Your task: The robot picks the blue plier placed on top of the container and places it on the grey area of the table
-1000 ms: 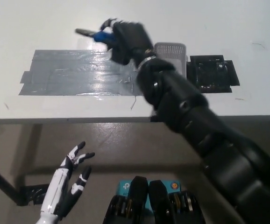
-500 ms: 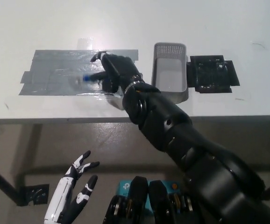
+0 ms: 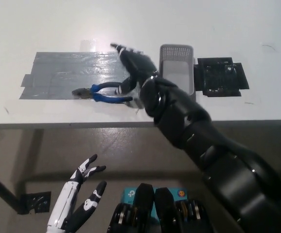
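So the black right hand [image 3: 132,65] is hovering over the table with its fingers [image 3: 118,48] stretched out and spread, pointing up and to the picture's left. It's got nothing in it. The palm side faces down toward the taped patch, and the lower edge of the hand sits right at the handle ends of the blue plier [image 3: 103,92]. Honestly can't tell if it's actually touching the handles or just above them. The black right arm runs back from the wrist in a long diagonal, down over the table's front edge and off toward the bottom right corner, getting bulkier the closer it is to the camera.

The plier is lying flat on the grey area [image 3: 77,75], which is a shiny patch of grey tape strips. Its dark jaws point to the picture's left, the blue handles trail to the right toward the hand, and it's close to the front edge of that patch.

Just right of the hand there's the container [image 3: 176,73], a light grey tray with perforated walls, nothing visible inside. Next to that on the far side is a black square part [image 3: 221,76]. All of it sits on the white table [image 3: 203,24].

The white left hand [image 3: 77,199] is held roughly level at bottom left, a little above tabletop height, fingers apart and holding nothing.
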Robot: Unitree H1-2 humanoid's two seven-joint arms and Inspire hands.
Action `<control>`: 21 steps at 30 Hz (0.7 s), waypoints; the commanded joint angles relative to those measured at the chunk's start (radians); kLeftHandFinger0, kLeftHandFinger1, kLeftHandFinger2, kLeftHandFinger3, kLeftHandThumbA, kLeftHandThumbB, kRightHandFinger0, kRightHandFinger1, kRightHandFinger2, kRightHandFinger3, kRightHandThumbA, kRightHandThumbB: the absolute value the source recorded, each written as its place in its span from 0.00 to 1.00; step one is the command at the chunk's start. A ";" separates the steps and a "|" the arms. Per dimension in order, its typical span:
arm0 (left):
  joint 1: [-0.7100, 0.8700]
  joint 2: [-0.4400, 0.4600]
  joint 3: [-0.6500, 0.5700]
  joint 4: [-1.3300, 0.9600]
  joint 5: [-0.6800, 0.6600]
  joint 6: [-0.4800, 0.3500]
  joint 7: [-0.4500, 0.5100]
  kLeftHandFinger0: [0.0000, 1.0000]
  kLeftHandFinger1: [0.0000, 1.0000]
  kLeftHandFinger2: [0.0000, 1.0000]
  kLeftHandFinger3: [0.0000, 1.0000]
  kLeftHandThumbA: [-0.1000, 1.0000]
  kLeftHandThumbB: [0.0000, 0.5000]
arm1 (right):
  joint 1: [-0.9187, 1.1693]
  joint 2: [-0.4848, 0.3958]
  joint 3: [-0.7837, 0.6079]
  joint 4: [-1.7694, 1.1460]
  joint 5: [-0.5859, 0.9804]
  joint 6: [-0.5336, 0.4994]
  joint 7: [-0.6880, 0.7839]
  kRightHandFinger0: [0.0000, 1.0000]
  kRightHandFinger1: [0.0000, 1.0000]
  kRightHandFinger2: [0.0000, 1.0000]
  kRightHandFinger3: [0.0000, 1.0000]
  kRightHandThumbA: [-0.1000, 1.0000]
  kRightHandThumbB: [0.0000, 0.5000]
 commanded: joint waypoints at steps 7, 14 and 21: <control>-0.019 0.011 -0.007 -0.034 0.013 0.006 -0.017 1.00 0.93 0.80 0.95 0.80 0.00 | -0.198 -0.083 -0.159 -0.143 0.147 0.013 0.028 1.00 1.00 1.00 1.00 1.00 0.65; -0.026 -0.001 0.003 -0.041 0.006 0.012 -0.009 1.00 0.94 0.80 0.94 0.76 0.00 | -0.212 -0.168 -0.276 -0.326 0.261 0.014 0.177 1.00 1.00 1.00 1.00 1.00 0.83; -0.099 -0.002 0.041 -0.003 -0.014 -0.017 0.013 1.00 0.92 0.84 0.97 0.81 0.00 | -0.016 -0.273 -0.264 -1.010 0.314 0.154 0.349 1.00 1.00 1.00 1.00 1.00 0.86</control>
